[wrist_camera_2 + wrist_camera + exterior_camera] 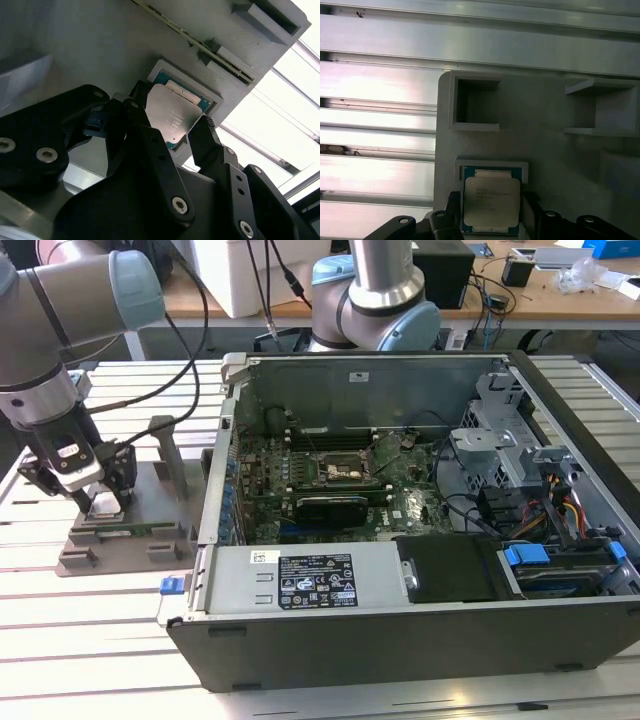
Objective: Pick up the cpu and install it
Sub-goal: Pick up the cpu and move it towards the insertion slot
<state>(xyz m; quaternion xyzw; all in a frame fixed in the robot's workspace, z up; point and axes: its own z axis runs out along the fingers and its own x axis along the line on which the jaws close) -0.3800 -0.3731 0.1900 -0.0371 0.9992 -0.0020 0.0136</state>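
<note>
One level, centred grip suits the flat square silvery cpu (491, 200) beneath the hand (172, 114); whether it is clamped cannot be told.

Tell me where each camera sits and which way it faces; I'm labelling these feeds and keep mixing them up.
Exterior view: off the arm, looking down across the table at the open computer case and, at the exterior view's left, the grey holder; the arm and gripper show.
First wrist view: on the arm, looking down onto the holder and the cpu; part of the gripper shows.
Second wrist view: on the arm, looking slantwise along the gripper at the cpu.
Shared: both wrist views show the cpu in its holder recess, gripper at it.
</note>
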